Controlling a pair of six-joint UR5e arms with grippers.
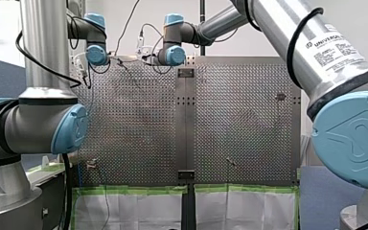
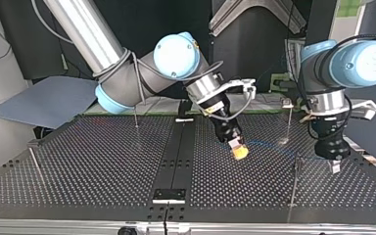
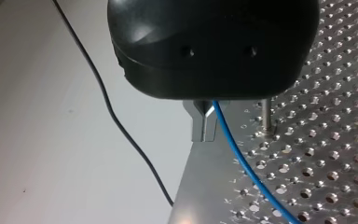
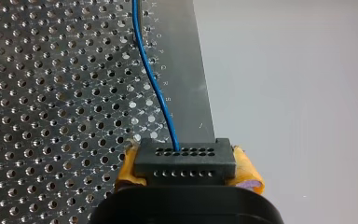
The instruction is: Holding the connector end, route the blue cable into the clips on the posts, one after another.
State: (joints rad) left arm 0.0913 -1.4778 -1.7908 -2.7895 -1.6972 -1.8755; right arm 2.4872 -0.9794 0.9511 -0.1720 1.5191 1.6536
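Blue cable runs low over the perforated desk from its black connector, probably kept taut for clipping. My right arm's fingers, yellow-padded, are clamped on the connector. My left arm's fingers sit together beside a post with the cable touching them. I cannot tell whether they pinch it.

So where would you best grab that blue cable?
At the black connector on its end, fingers on its two short flat sides, coming from behind: the blue cable leaves its front face and is thin and bendy.
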